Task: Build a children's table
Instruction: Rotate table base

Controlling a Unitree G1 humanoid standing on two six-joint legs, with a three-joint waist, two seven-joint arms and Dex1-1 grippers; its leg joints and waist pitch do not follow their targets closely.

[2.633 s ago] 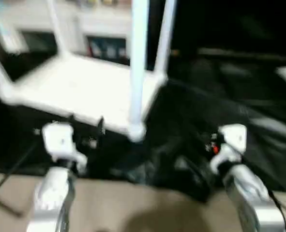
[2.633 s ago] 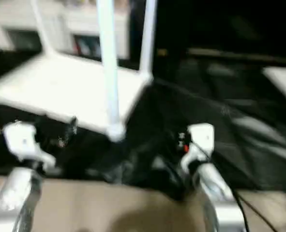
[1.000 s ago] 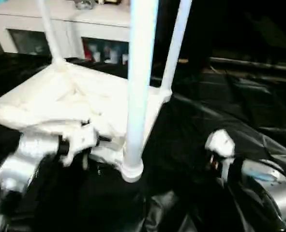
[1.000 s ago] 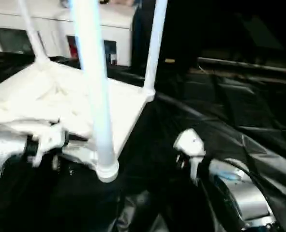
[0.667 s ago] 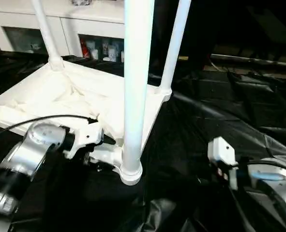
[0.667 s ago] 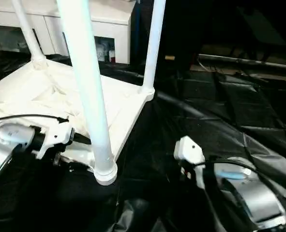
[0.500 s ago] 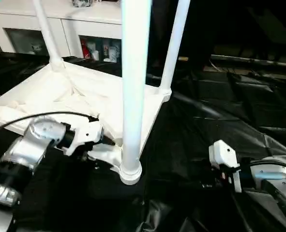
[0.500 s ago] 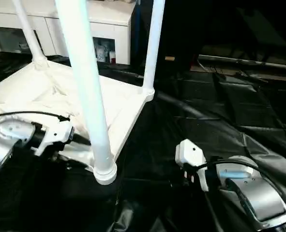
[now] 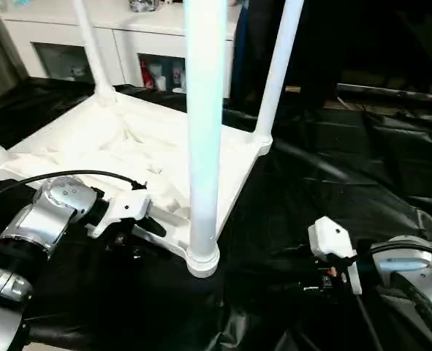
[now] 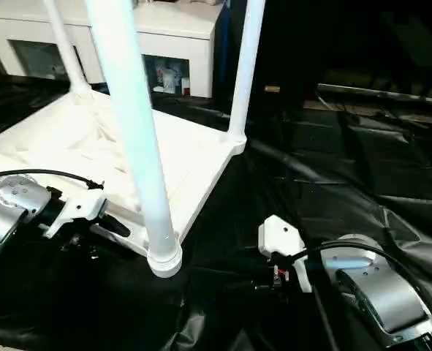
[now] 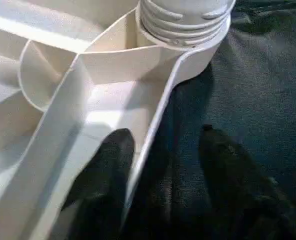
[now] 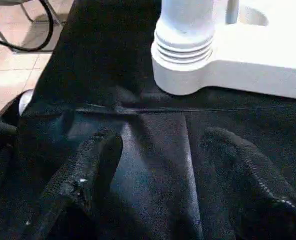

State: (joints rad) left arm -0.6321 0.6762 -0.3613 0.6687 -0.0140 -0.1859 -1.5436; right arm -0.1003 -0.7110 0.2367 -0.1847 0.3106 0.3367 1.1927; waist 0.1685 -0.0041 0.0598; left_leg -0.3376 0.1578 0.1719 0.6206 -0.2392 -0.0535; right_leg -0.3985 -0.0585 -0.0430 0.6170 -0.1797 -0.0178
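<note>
Straddling the table top (image 11: 62, 125) rim with my spread left claw (image 11: 160, 145); right claw (image 12: 160, 150) spread, empty, near the leg (image 9: 203, 131).

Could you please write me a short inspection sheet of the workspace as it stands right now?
Surface: black sheet, creased, under everything.
Job's things: table top lies ribbed side up; near leg stands upright in its corner socket; more legs stand at other corners.
Clutter: nothing seen.
Grippers: left gripper open, jaws straddling the top's edge wall beside the near socket; right gripper open over the sheet, holding nothing.
Cables: black cable arcs over the left arm.
Surroundings: white cabinet behind.
</note>
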